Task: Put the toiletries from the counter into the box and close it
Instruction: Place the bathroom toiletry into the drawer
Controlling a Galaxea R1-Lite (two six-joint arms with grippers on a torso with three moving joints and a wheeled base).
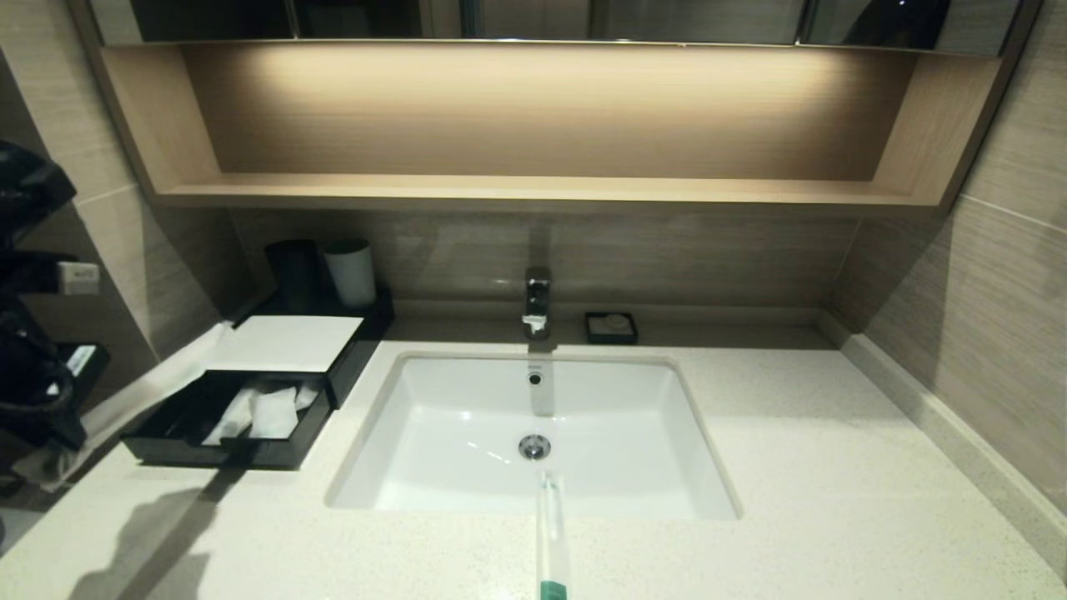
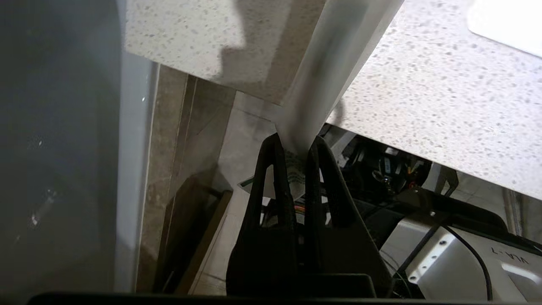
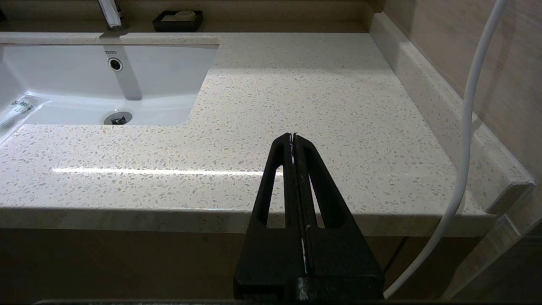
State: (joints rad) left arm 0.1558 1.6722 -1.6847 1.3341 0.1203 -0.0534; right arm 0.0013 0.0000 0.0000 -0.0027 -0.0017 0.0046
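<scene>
A black box (image 1: 179,446) stands open on the counter's left, with white packets (image 1: 271,412) in it and a white flat panel (image 1: 288,342) over its rear part. My left gripper (image 2: 295,142) is shut on the end of a long white packet (image 2: 334,63), off the counter's left front edge; the packet also shows in the head view (image 1: 158,383), slanting toward the box. A clear toothbrush packet with a green end (image 1: 550,533) lies across the sink's front rim, also in the right wrist view (image 3: 17,111). My right gripper (image 3: 293,136) is shut and empty before the counter's front edge.
A white sink (image 1: 417,467) fills the counter's middle, with a faucet (image 1: 538,302) and a black soap dish (image 1: 611,327) behind it. A black cup (image 1: 293,271) and a white cup (image 1: 350,271) stand behind the box. A white cable (image 3: 470,106) hangs by the right wall.
</scene>
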